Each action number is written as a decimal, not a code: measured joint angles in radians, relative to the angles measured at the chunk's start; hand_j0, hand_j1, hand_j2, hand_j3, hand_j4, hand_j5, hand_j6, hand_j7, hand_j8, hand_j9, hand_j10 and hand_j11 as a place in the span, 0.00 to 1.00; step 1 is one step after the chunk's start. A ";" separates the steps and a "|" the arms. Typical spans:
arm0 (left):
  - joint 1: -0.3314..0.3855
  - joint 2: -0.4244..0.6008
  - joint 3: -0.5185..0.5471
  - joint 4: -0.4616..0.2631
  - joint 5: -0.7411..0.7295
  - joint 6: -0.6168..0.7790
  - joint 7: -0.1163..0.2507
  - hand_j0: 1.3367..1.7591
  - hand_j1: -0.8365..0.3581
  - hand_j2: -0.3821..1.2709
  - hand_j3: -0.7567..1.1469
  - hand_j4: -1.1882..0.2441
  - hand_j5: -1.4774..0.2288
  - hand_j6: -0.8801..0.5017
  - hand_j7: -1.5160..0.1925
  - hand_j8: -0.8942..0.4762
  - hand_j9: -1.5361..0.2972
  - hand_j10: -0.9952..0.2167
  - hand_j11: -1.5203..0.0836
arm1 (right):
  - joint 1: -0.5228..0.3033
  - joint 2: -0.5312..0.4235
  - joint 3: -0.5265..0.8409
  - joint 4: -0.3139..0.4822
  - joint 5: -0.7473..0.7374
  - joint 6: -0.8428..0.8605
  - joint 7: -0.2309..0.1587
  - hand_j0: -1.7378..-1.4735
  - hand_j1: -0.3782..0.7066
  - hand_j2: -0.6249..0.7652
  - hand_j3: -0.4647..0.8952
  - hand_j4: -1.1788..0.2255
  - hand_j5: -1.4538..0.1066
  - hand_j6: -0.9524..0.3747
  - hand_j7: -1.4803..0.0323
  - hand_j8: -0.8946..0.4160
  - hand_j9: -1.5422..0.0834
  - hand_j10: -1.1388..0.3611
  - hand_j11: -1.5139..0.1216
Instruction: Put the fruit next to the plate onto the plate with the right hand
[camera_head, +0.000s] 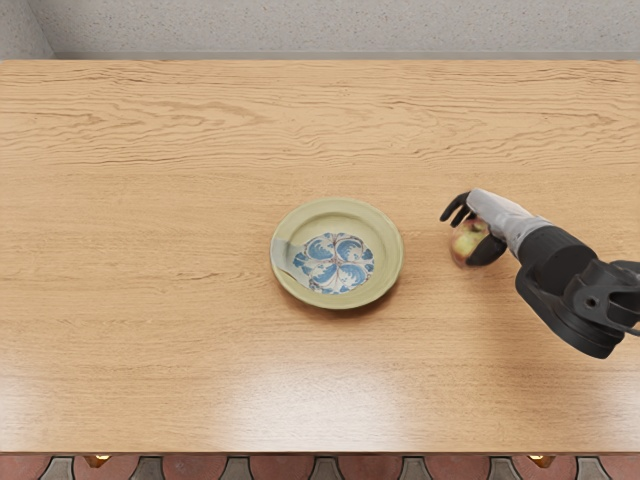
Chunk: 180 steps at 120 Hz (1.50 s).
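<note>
A yellow-red apple (465, 241) rests on the wooden table to the right of the plate. The plate (385, 243) is pale green with a blue floral centre and lies near the table's middle, with nothing on it. My right hand (472, 232) comes in from the right edge and wraps around the apple, dark fingers curled over its top and far side. The apple still looks to be touching the table. About a hand's width separates the apple from the plate's rim. The left arm does not show.
The wooden table (200, 150) spans the whole view, with a grey wall along its far edge. My right forearm (575, 285) slants in from the lower right.
</note>
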<state>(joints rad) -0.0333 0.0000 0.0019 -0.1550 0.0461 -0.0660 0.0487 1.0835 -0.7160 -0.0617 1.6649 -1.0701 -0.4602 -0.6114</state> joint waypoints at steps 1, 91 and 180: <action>0.000 0.000 0.000 0.000 0.000 0.000 0.000 0.76 0.98 0.23 0.40 0.82 0.86 0.63 0.88 0.65 0.83 0.81 0.94 | 0.000 0.000 0.000 0.000 0.000 0.000 0.000 0.30 0.52 0.43 0.34 0.48 0.57 0.35 0.58 0.43 0.59 0.57 0.55; 0.000 0.000 0.000 0.000 0.000 0.000 0.000 0.76 0.98 0.23 0.40 0.82 0.86 0.63 0.88 0.65 0.83 0.81 0.94 | -0.019 0.012 0.006 -0.041 0.004 0.003 -0.002 0.32 0.48 0.71 0.34 0.34 0.47 0.22 0.44 0.35 0.48 0.48 0.43; 0.000 0.000 0.001 0.000 0.000 0.000 0.000 0.76 0.98 0.23 0.40 0.82 0.86 0.63 0.88 0.65 0.83 0.81 0.94 | 0.248 0.307 0.063 -0.072 0.168 0.018 0.001 0.31 0.59 0.87 0.34 0.32 0.25 0.19 0.32 0.46 0.32 0.56 0.32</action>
<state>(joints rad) -0.0335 0.0000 0.0028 -0.1549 0.0460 -0.0660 0.0489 1.3319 -0.4090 0.0016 1.5927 -0.9023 -0.4423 -0.6108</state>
